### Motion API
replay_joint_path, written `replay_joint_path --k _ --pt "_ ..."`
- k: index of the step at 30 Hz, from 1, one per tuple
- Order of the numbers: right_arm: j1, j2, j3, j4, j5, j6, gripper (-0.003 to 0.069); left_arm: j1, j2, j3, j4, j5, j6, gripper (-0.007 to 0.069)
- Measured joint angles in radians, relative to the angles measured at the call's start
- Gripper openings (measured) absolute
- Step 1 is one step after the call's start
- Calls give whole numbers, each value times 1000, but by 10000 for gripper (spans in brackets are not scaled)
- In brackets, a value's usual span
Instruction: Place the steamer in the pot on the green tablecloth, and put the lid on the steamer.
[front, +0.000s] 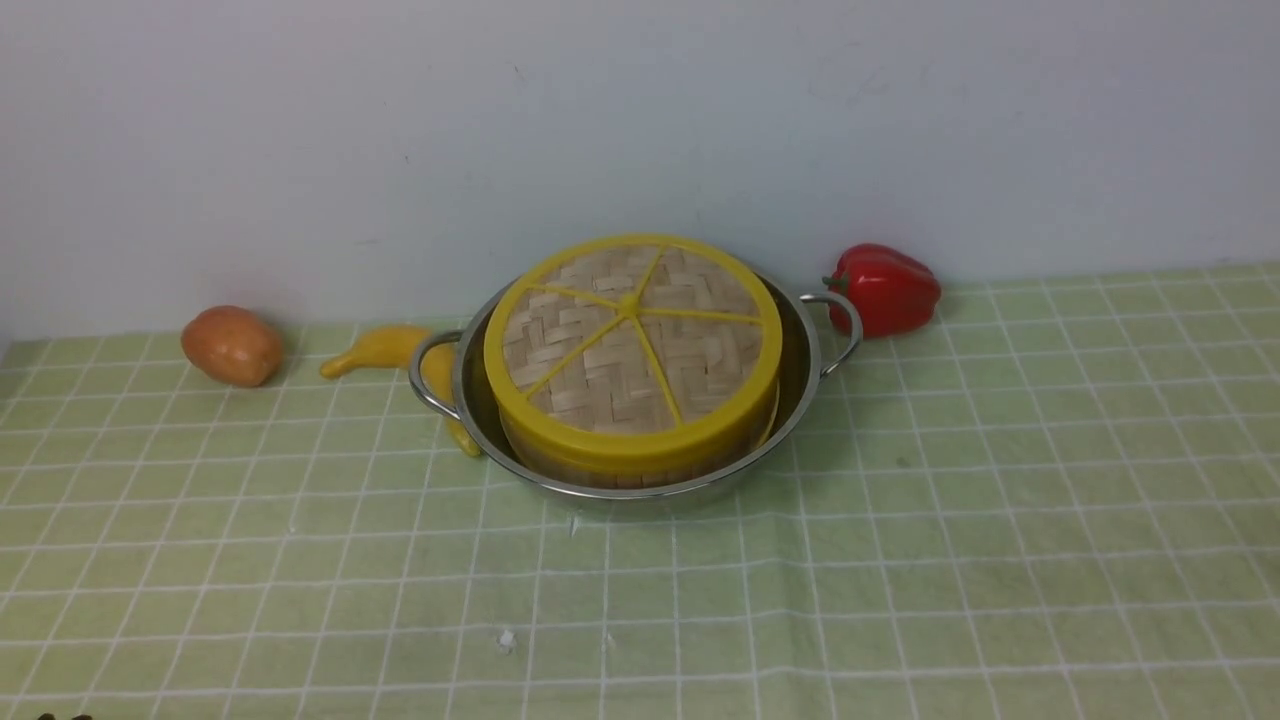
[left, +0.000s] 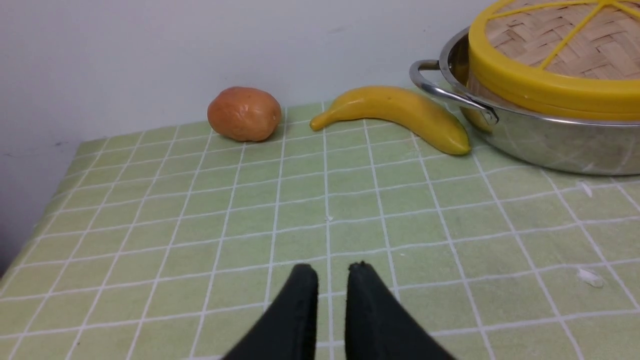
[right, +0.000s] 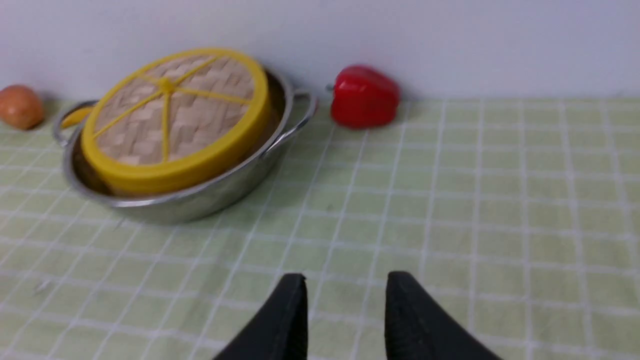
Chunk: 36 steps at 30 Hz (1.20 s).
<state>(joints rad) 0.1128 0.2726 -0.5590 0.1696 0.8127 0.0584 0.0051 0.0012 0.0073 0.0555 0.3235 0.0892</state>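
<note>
The pot (front: 640, 480) sits on the green cloth (front: 900, 560) toward the back, near the wall. Inside it stands the steamer (front: 640, 465), and the lid (front: 632, 340) rests on top of the steamer, its yellow rim just above the pot's edge. The lid looks slightly tilted, higher at the back.

A banana (front: 385, 348) lies just beside the pot's left handle, with part of it hidden behind the pot. A potato (front: 232, 345) sits further left, and a red pepper (front: 885, 288) lies close to the right handle.

Neither arm shows in the front view. From its wrist camera, the left gripper (left: 332, 267) hangs over bare cloth, well apart from the pot, its fingers (left: 300, 300) parted by a narrow gap and holding nothing. The right gripper (right: 345, 280) is likewise over bare cloth, away from the pot; its fingers (right: 415, 310) stand wider apart than the left ones, and nothing is between them.
</note>
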Motion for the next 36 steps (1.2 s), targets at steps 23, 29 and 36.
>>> replay_joint_path --k 23,29,36 --pt "-113 -269 567 -94 -523 -39 240 0 -2 0 0 -1 0 125" --pt "-113 -269 567 -94 -506 -38 240 0 -2 0 0 -1 0 133" --pt "-114 -269 567 -94 -506 -41 240 0 -2 0 0 -1 0 138"
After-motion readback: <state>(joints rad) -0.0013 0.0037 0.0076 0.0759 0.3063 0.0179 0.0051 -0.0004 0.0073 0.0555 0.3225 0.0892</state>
